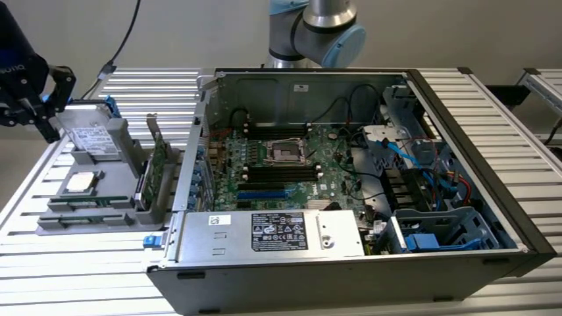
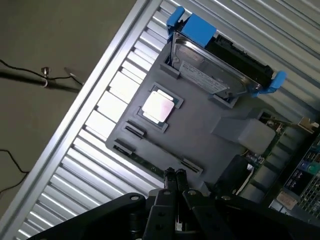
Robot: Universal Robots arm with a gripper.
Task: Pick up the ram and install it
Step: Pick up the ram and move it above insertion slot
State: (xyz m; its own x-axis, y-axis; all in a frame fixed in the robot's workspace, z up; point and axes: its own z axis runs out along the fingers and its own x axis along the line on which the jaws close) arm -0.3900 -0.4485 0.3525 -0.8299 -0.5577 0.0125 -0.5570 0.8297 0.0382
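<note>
The ram (image 2: 143, 161) is a thin green stick lying flat in a slot of the grey parts holder (image 2: 200, 130); it also shows at the holder's near side (image 1: 88, 201). My gripper (image 2: 175, 175) hangs above the holder with its two fingers pressed together and nothing between them. In the wrist view the fingertips sit just beside the ram's end. At the exterior view's left, the gripper (image 1: 39, 122) is up over the holder's far corner, well apart from the open computer case (image 1: 491, 197).
The holder also carries a hard drive in blue brackets (image 2: 215, 75), a square silver processor (image 2: 159, 106) and an upright green expansion card (image 1: 160, 174). Inside the case, the motherboard (image 1: 330, 164) has black memory slots (image 1: 281, 174). A power supply (image 1: 272, 234) fills the case's near side.
</note>
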